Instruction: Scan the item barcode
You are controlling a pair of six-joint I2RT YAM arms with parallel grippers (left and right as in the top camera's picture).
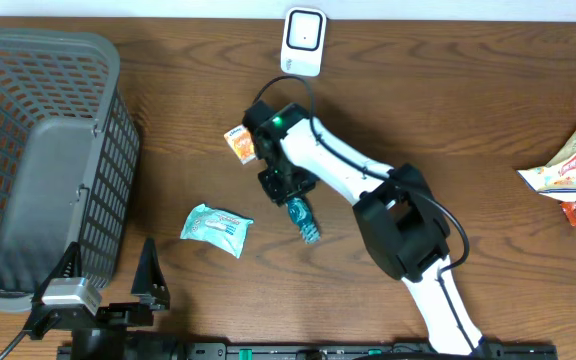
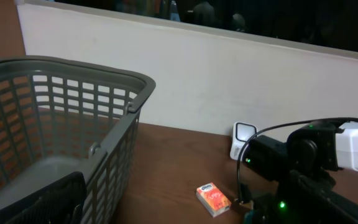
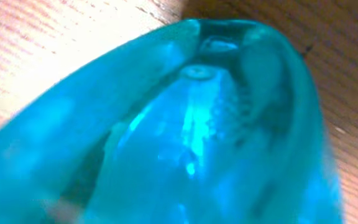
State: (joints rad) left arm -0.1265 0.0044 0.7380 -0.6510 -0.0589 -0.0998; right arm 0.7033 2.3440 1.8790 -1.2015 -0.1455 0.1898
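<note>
Claw, right (image 1: 290, 192): low over the tabletop (image 1: 468, 120) near its middle, at the upper end of the teal bottle (image 1: 304, 222). Whether it is clenched on the bottle cannot be told.
Teal bottle: lies on the wood, slanting down and to the right from the claw. In the right wrist view its translucent teal surface (image 3: 197, 124) fills almost the whole frame.
Orange box (image 1: 238, 146): small, lying just left of the right arm's wrist, apart from the teal bottle.
Tissue packet (image 1: 216, 228): pale teal, flat, left of the teal bottle.
Barcode scanner (image 1: 304, 42): white, at the far edge, well apart from the bottle.
Snack bag (image 1: 571, 172): at the far right edge.
Claw, left (image 1: 109, 268): released, fingers spread wide, at the near left edge beside the grey basket (image 1: 108, 60).
</note>
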